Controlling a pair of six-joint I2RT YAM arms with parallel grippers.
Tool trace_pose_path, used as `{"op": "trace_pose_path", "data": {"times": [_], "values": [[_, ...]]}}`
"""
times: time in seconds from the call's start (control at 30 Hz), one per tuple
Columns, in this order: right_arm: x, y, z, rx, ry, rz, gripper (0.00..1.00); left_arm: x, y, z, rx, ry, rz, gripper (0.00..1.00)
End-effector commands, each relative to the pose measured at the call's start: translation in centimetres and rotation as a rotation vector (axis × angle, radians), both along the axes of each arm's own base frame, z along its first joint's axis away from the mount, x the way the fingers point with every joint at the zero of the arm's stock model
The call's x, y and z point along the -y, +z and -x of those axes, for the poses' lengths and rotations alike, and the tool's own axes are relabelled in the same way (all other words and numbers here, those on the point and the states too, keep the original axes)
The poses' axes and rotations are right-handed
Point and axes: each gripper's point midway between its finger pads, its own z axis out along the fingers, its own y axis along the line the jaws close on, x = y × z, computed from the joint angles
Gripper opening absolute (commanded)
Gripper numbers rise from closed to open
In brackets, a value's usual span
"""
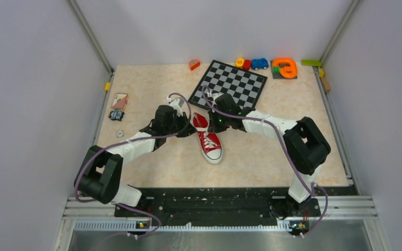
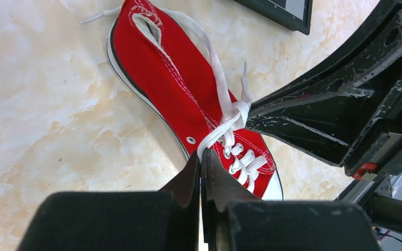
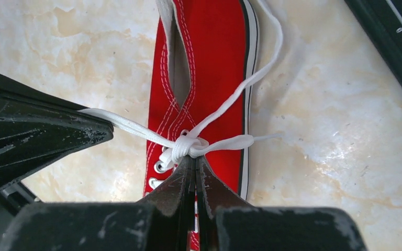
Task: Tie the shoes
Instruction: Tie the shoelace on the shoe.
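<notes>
Claws [image 2: 200,157] [image 3: 195,161] tight on sneaker [image 3: 214,63] laces [image 3: 188,145]

The top camera looked down from above the near edge over the whole surface [image 1: 272,157]. The 2 wrist cameras looked closely at the sneaker [image 2: 172,78] from opposite sides.

The right hand [image 3: 195,166] hides some of the sneaker's [image 3: 214,78] laces.

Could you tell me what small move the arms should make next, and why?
Probably ease the left gripper and right gripper gently apart, to cinch the knot: each is shut on the white lace, and the knot atop the red shoe looks loosely bunched.
</notes>
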Motion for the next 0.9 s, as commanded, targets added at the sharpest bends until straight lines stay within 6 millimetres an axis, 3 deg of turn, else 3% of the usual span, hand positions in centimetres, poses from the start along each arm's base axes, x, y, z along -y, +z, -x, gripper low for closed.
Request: {"op": "trace_pose_path", "data": {"times": [0.0,0.4,0.87], "values": [[1.2,0.2,-0.3,0.045,-0.025,0.189,0.0,-0.6,1.2,-0.5,0.064,-0.005,0.005,0.0],[3.4,-0.6,-0.3,0.06,-0.063,0.461,0.0,-0.8,-0.7,-0.2,0.039,-0.028,0.016,0.0],[5.1,-1.1,-0.3,0.075,-0.08,0.57,0.0,-1.9,-2.3,0.7,-0.009,-0.026,0.015,0.0]]}}
